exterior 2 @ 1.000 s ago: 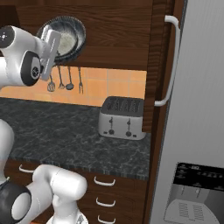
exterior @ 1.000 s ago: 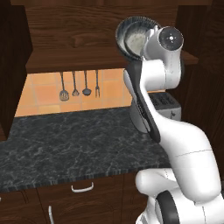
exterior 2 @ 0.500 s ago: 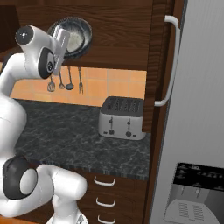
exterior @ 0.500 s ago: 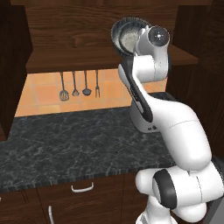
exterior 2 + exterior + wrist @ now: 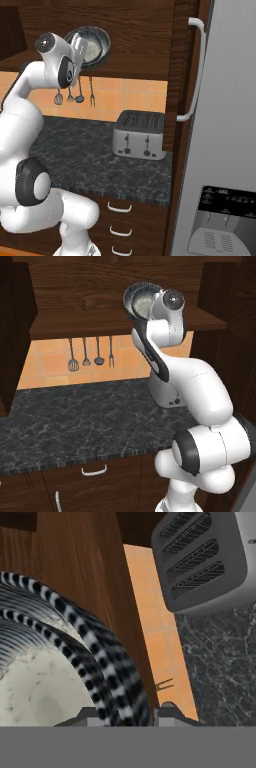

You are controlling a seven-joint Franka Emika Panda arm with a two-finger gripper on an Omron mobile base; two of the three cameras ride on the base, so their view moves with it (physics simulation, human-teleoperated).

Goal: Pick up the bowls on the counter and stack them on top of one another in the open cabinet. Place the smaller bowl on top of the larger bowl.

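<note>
My gripper [image 5: 127,714] is shut on the rim of a dark grey-blue ribbed bowl [image 5: 140,302] with a pale speckled inside. It holds the bowl tipped on its side, high up at the open cabinet [image 5: 80,301], just above the plank shelf [image 5: 75,328]. In the right base view the bowl [image 5: 93,46] hangs before the cabinet's wood-grain back [image 5: 140,30], with the gripper [image 5: 81,48] on its near rim. In the hand view the bowl [image 5: 45,677] looms at the left. With nothing to compare it to, I cannot tell whether it is the wider or the narrower bowl. The black counter [image 5: 75,421] lies below.
A silver toaster [image 5: 138,134] stands on the counter at the right, partly behind my arm in the left base view. Several utensils [image 5: 90,353] hang on the orange tiled wall under the shelf. A grey fridge [image 5: 225,150] and a tall cabinet door with a white handle [image 5: 196,70] close off the right.
My hand has carried the bowl a little further towards the cabinet's back, and the arm has stretched out after it. The bowl stays gripped and tipped.
</note>
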